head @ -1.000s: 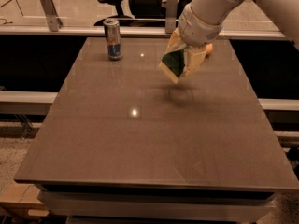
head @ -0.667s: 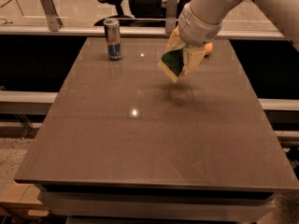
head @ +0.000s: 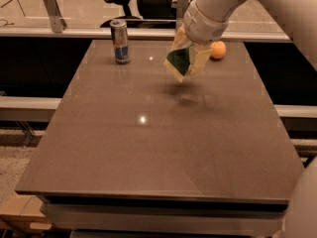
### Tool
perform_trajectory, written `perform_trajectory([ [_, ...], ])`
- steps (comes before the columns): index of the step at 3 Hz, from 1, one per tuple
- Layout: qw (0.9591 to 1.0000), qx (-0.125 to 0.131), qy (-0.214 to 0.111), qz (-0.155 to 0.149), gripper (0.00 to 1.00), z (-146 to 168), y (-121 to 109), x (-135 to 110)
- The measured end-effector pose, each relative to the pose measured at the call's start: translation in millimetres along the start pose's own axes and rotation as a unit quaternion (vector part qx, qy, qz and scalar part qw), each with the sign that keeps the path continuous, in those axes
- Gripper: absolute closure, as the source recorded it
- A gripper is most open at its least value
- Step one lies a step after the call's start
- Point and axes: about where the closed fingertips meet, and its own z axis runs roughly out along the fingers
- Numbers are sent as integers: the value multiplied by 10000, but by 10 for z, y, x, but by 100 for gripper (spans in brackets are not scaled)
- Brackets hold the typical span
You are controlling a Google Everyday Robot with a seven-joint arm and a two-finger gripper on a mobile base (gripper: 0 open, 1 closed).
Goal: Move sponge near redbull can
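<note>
The redbull can (head: 120,41), slim, silver and blue, stands upright near the far left corner of the brown table (head: 158,148). My gripper (head: 187,58) hangs above the far middle of the table, to the right of the can, and is shut on the sponge (head: 179,61). The sponge is tilted, its dark green face toward the camera and its pale yellow foam at the edges. It is held clear of the table top, with its shadow below it.
A small orange fruit (head: 217,49) lies on the table just right of the gripper. Beyond the far edge runs a rail with a metal bracket (head: 53,8) and an office chair (head: 133,1). My white arm (head: 233,4) comes in from the upper right.
The gripper with the sponge has shifted slightly left, toward the can, uncovering more of the orange fruit. The can has not moved.
</note>
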Motion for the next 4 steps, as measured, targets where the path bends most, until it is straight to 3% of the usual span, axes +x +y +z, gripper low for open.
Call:
perform_trajectory([
  [2, 9981, -462, -153, -385, 100, 317, -313, -37],
  [4, 9949, -673, -203, -725, 100, 534, -615, -101],
])
